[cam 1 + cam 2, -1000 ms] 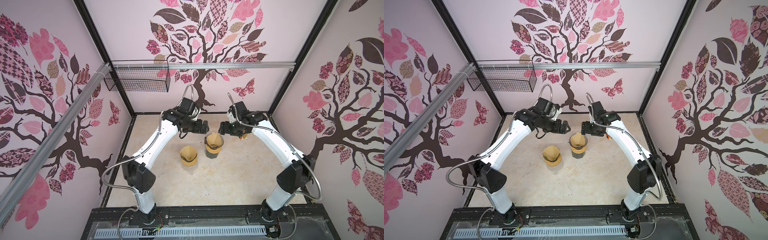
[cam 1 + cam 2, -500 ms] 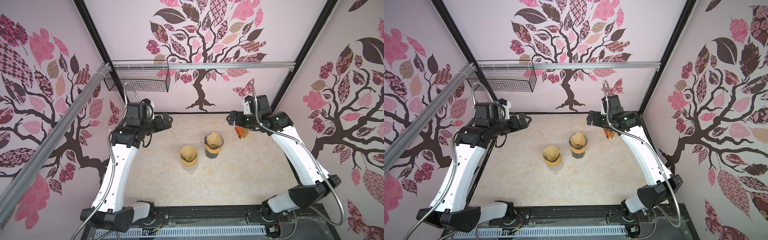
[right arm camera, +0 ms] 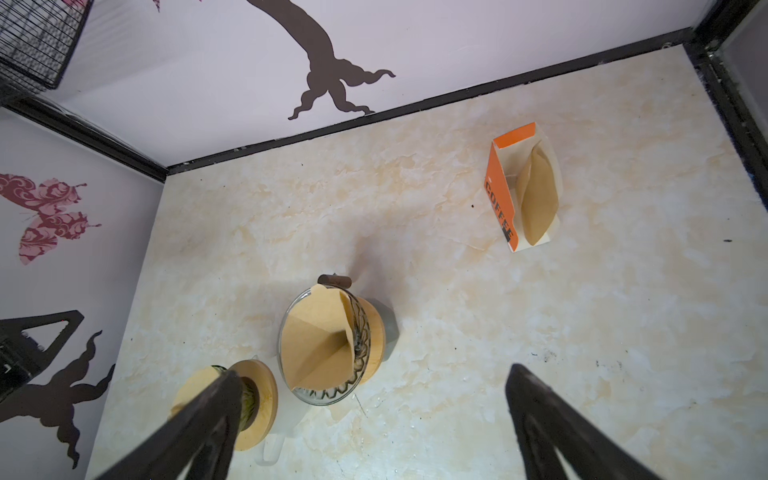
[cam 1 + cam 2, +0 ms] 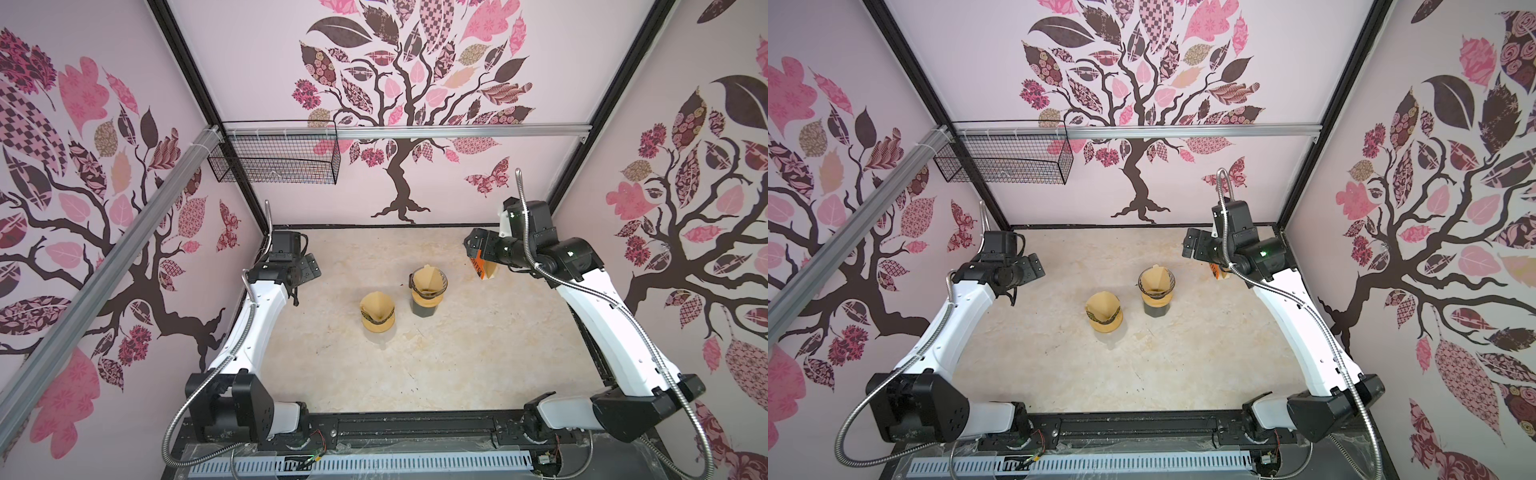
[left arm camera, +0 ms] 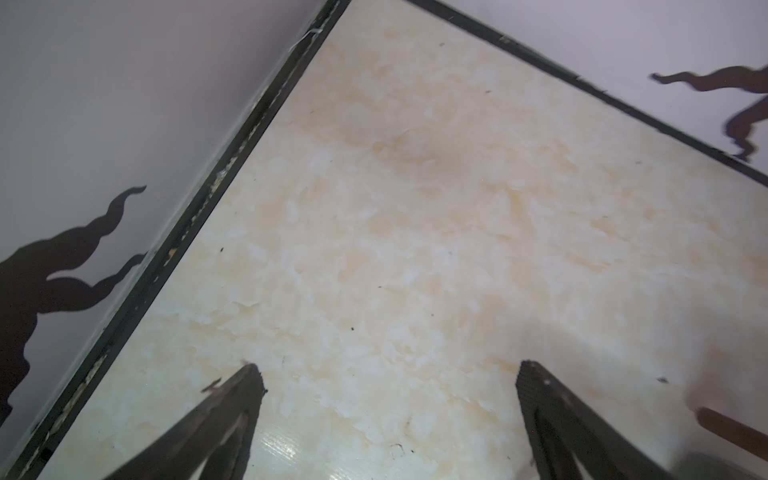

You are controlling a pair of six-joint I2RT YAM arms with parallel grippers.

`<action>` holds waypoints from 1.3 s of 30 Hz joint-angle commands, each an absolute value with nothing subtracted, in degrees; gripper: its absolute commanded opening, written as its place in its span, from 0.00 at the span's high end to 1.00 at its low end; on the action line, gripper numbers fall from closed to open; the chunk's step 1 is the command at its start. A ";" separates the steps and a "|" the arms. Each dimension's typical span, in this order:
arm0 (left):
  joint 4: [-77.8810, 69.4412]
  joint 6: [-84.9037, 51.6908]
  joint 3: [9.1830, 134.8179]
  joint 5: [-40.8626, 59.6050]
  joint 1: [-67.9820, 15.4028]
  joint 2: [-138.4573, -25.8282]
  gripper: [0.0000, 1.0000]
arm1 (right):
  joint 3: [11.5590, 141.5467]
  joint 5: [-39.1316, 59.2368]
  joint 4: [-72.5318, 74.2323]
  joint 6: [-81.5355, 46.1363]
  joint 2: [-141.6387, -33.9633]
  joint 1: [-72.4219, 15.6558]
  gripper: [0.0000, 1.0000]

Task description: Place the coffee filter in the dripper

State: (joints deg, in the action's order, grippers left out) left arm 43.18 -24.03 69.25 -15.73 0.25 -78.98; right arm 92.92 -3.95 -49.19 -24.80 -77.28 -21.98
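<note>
Right wrist view looks down on the marbled tabletop (image 3: 457,291), where 2 drippers stand near each other. The glass dripper (image 3: 360,345) sits on a wooden collar atop a gray cup (image 3: 388,328). A brown coffee filter (image 3: 316,340) lies inside it, opened into a cone, its upper edge rising just above the glass rim. Just beside it, partly hidden behind 1 dark finger, stands the other dripper (image 3: 261,395) on a round wooden base, also holding a brown paper cone. Well apart from both, an orange filter box (image 3: 500,199) marked COFFEE stands upright with spare filters (image 3: 538,195) leaning inside it.

The right gripper (image 3: 374,371) hangs above the tabletop with its jaws spread wide and nothing between them. In both top views it sits high near the back right corner, above the filter box and well clear of the dripper.

Left wrist view shows the left gripper (image 5: 389,365) likewise spread wide and empty, with only bare tabletop and the dark wall edge below it. In both top views this gripper is over the left side of the tabletop, well apart from the other dripper. A black wire basket (image 4: 274,162) hangs from the rail at the back left corner, above the tabletop.
</note>
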 commanded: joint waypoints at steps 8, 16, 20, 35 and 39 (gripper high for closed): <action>12.35 -14.11 48.44 -24.11 3.72 -77.62 0.02 | 81.12 -5.81 -35.92 -21.10 -69.30 -21.72 0.00; -12.22 -12.33 36.42 -21.04 4.04 -79.55 0.02 | 78.56 -5.19 -33.92 -19.01 -68.52 -21.71 0.00; -22.93 -12.01 33.05 -21.30 3.94 -82.32 0.02 | 75.65 -4.96 -31.40 -19.18 -67.58 -20.61 0.00; -57.88 -4.17 19.79 -17.41 -0.19 -91.56 0.02 | 54.83 -12.24 -5.03 -14.84 -69.26 -10.40 0.00; -54.85 -4.10 20.66 -17.28 -0.32 -90.55 0.02 | 47.03 -12.21 5.16 -14.67 -68.35 -8.07 0.00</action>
State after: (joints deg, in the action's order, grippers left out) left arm -47.24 -5.06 21.69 -16.86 -0.05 -90.87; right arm 50.13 -10.59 -5.74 -16.32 -68.73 -9.85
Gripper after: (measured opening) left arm 0.981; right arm 0.998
